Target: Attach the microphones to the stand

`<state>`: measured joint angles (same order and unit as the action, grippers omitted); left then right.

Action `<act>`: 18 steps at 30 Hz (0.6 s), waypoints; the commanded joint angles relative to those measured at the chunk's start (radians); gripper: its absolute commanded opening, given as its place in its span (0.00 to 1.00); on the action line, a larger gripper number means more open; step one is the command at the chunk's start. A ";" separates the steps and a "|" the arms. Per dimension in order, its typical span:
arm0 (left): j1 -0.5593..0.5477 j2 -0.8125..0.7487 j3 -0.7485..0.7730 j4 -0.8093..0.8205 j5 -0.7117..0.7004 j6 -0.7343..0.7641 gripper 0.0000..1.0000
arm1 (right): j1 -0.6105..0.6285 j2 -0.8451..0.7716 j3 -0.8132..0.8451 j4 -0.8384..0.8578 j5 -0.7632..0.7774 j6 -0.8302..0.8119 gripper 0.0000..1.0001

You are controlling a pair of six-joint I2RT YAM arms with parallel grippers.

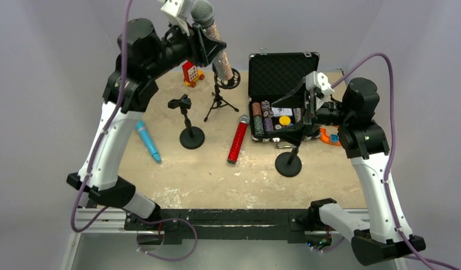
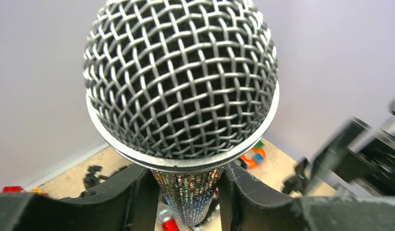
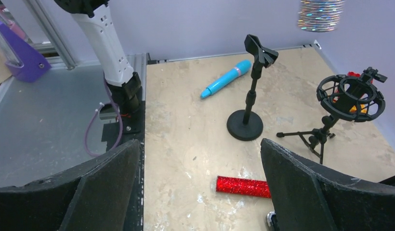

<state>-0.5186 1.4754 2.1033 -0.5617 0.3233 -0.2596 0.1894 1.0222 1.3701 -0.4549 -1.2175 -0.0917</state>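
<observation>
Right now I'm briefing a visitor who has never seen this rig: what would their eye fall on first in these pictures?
The silver-glitter microphone comes first: the left claw grips it head-up, high over the table's far side, near the ring-topped tripod stand. Next come the red-glitter microphone lying mid-table and the open black case of poker chips at the far right.

the top camera looks down from above and behind both arm bases, covering the whole table (image 1: 217, 180). the left wrist camera sits just behind the left gripper (image 2: 188, 204), very close on the silver microphone (image 2: 181, 77). the right wrist camera peers ahead past the right gripper (image 3: 200, 192), farther off; its round-base stand (image 3: 252, 91), blue microphone (image 3: 226, 79) and red microphone (image 3: 241, 186) also show from the top.
</observation>
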 commanded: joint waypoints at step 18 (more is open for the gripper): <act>0.021 0.383 0.313 0.024 -0.215 0.123 0.00 | -0.055 -0.026 -0.090 0.121 0.004 0.049 0.99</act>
<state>-0.5041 1.8416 2.3653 -0.6147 0.1291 -0.1623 0.1425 1.0073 1.2850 -0.3790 -1.1973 -0.0635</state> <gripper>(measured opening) 0.460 0.986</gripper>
